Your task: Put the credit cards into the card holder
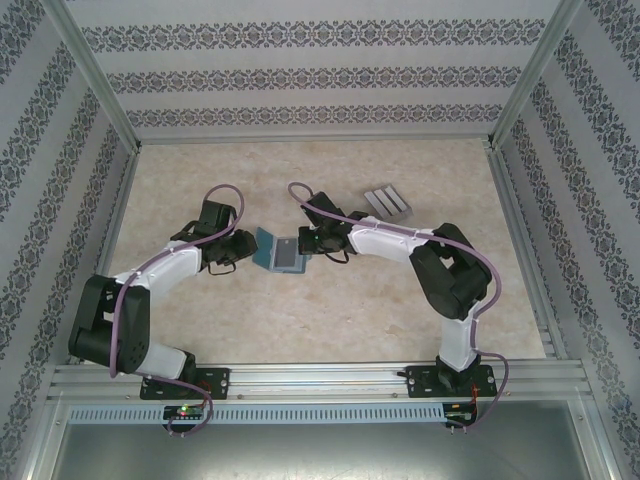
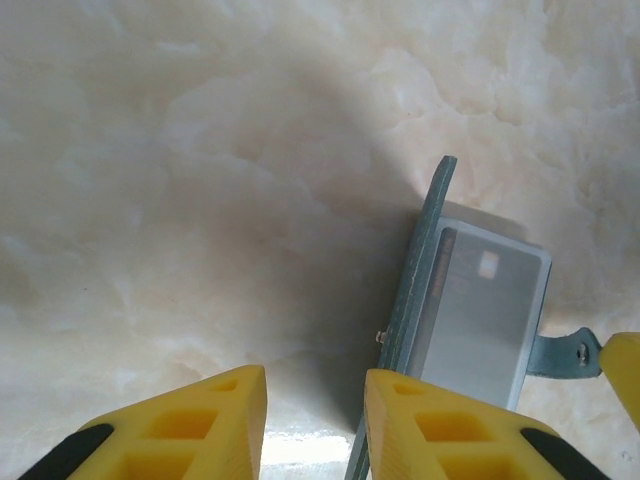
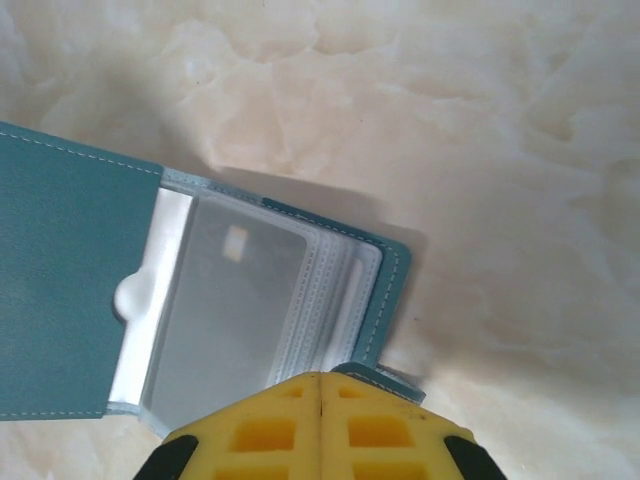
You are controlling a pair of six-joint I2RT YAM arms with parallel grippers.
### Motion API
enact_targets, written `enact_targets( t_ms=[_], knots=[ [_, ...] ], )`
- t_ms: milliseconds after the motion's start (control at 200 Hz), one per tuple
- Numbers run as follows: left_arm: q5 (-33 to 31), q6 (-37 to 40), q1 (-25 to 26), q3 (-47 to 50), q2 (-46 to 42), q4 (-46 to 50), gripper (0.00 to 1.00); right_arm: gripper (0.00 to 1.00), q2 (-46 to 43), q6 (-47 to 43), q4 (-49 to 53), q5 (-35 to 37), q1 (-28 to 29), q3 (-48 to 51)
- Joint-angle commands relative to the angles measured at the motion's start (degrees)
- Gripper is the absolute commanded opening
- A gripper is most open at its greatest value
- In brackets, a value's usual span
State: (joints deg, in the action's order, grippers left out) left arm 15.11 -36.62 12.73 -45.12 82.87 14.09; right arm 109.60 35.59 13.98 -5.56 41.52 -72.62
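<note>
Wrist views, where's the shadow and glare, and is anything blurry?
Left wrist: a broad soft shadow darkens the table beside the card holder, with a bright spot near the bottom edge. Right wrist: glare whitens the holder's clear sleeve; nothing looks blurred.

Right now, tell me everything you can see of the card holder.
The card holder is a teal, leather-like wallet with pale stitching, lying open on the marble-look table between the two arms. One cover is tilted up, its edge between the left gripper's open fingers. Clear plastic sleeves fan inside; the top one holds a grey card. The shut right gripper sits at its edge beside a snap tab.
</note>
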Motion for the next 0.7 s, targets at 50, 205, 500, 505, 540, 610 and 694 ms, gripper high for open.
enact_targets(
  t_ms=[50, 205, 500, 505, 540, 610, 694],
  knots=[
    [3.4, 0.8, -0.1, -1.5, 1.3, -1.8, 0.31, 0.03, -3.9, -1.6, 1.1, 2.9, 0.4, 2.3],
    [3.2, 0.8, -0.1, -1.9, 0.9, -1.4, 0.31, 0.3, -4.6, -4.0, 3.0, 5.6, 1.1, 2.3],
    [2.9, 0.8, -0.1, -1.9, 1.7, -0.9, 0.3, 0.38, -1.7, -5.0, 5.6, 6.4, 2.3, -0.2],
    [2.9, 0.8, -0.1, -1.9, 1.6, -0.9, 0.3, 0.38, -1.7, -4.9, 5.6, 6.4, 2.3, -0.3],
    [2.8, 0.8, -0.1, -1.9, 1.7, -0.9, 0.3, 0.41, -1.4, -5.0, 5.7, 6.4, 2.6, -0.6],
    [2.8, 0.9, -0.1, -2.0, 1.7, -0.7, 0.3, 0.45, -0.7, -5.1, 6.2, 6.4, 2.9, -1.4],
    [2.7, 0.9, -0.1, -2.1, 1.9, -0.6, 0.29, 0.46, -0.1, -5.1, 6.7, 6.7, 3.2, -2.3]
  ],
)
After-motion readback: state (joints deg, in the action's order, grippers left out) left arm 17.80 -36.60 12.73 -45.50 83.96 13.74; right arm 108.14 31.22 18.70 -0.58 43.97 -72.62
